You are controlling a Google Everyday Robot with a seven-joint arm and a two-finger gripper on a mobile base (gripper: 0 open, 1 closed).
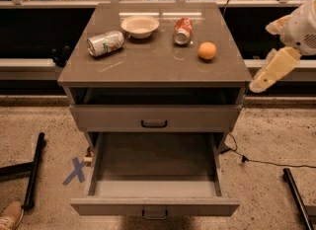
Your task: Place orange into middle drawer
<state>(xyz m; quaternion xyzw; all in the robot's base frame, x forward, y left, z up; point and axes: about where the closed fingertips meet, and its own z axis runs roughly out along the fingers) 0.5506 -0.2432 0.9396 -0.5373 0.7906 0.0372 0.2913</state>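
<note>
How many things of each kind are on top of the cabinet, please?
Cans: 2, pale can and red can
Bowl: 1
Orange: 1
Total: 4
The gripper hangs right of the cabinet.

Your tabletop (153, 66) is smooth grey-brown, laminate by the look of it, with a soft sheen at the far edge. The red can (183, 30) and silver can (105, 43) are shiny metal, and the bowl (140, 25) is pale and smooth. The orange (207, 51) looks smooth and slightly matt. The middle drawer (155, 160) panels are flat matt. The gripper (264, 78), just off the tabletop's right side, has a cream, matt, plastic-looking shell. The floor (269, 135) is rough and speckled.
</note>
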